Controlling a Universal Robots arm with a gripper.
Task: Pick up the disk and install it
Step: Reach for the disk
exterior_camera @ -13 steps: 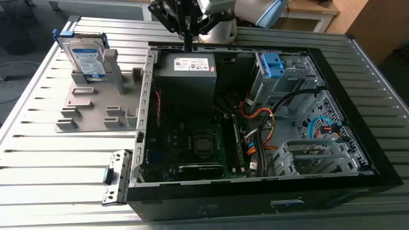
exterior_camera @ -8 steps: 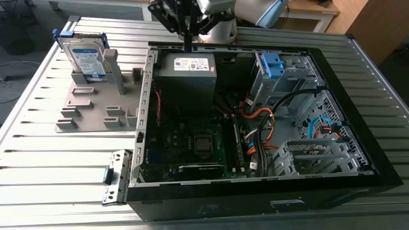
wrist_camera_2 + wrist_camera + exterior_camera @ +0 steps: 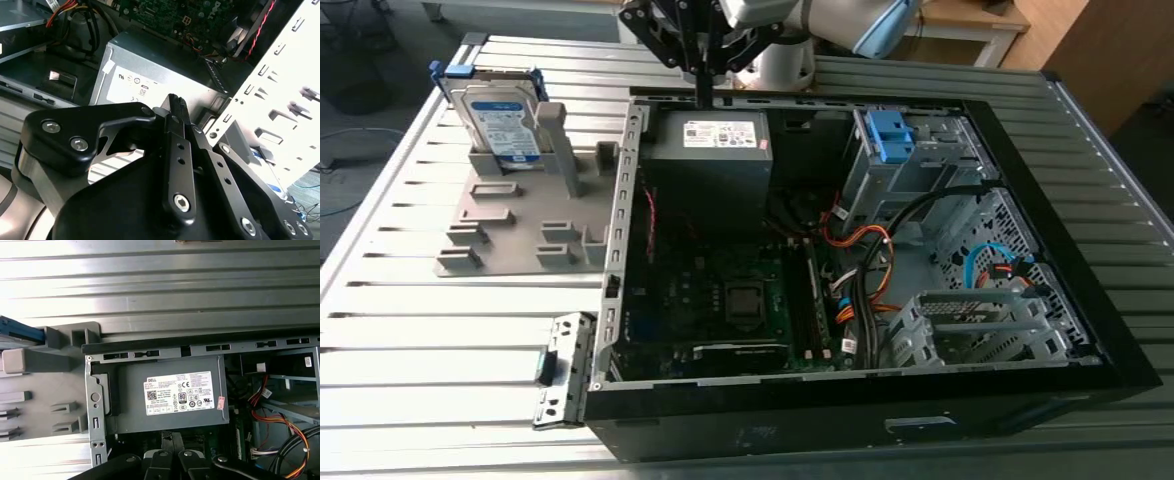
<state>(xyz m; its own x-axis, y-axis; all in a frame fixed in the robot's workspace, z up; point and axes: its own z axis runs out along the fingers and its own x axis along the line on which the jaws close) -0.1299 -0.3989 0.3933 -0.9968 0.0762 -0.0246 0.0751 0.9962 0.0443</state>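
My hand [image 3: 704, 98] hangs closed and empty over the grey power supply [image 3: 720, 150] inside the open computer case [image 3: 787, 440]. The disk [image 3: 500, 115] stands upright in the grey stand [image 3: 507, 235] on the worktop [image 3: 387, 300], well apart from me. To take it cleanly, I judge I should open wide first, straddle its flat faces and lift straight up. The exterior view gives its label; the second wrist view shows my fingertips [image 3: 175, 102] pressed together.
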